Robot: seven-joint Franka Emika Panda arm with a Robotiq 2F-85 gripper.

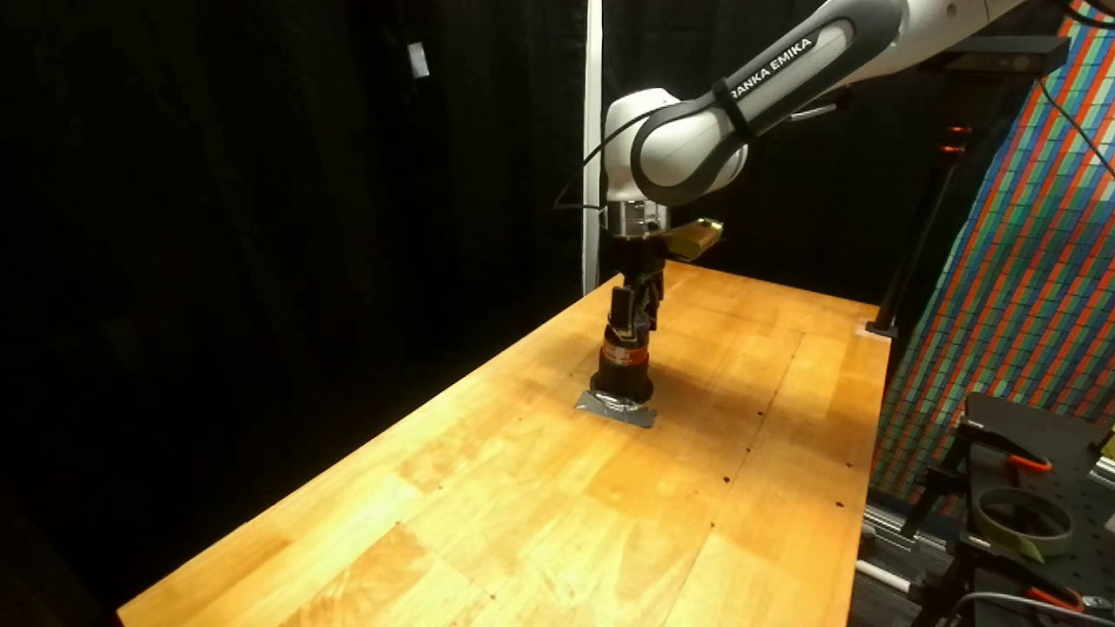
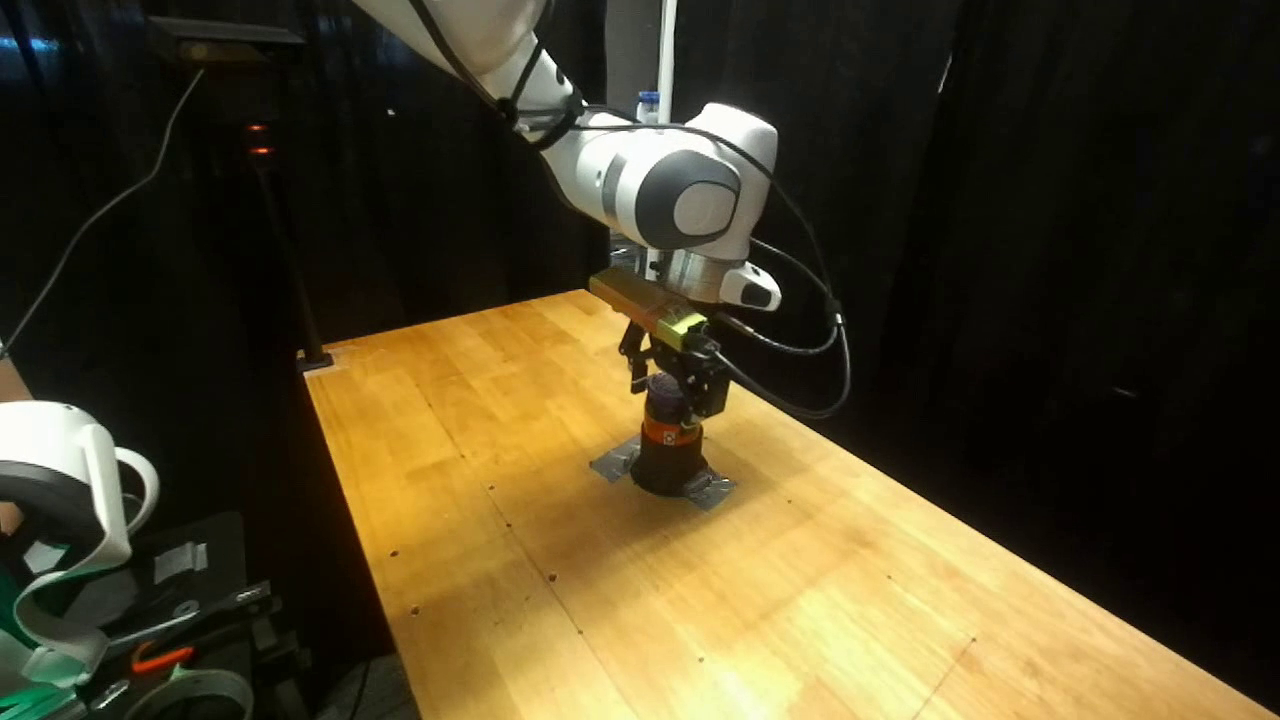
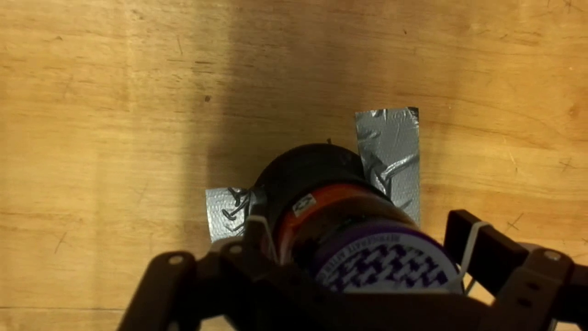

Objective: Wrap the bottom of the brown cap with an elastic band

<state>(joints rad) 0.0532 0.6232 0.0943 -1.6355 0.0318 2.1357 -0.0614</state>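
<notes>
In both exterior views, black cloth curtains [image 1: 287, 218] hang beside and beyond a long, honey-coloured wooden table [image 1: 488, 531], its top gleaming in patches. A slim white upright pole [image 1: 593, 148] stands past the table's far end, a slender black stand [image 2: 308, 330] at a far corner. In an exterior view, beside the table are a red, green and blue striped sheet [image 1: 1028, 287] and a black perforated bench [image 1: 1084, 522].

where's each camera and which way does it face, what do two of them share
In an exterior view, the camera sits higher than the table, facing slantwise down; arm and gripper reach in from upper right.
In an exterior view, the camera also looks slantwise down, at the jar; arm and gripper reach in from upper left.
Wrist view: mounted on the arm, facing down at jar and tape; only the gripper shows, along the bottom.
Both exterior views share arm, gripper, table, jar and tape.
</notes>
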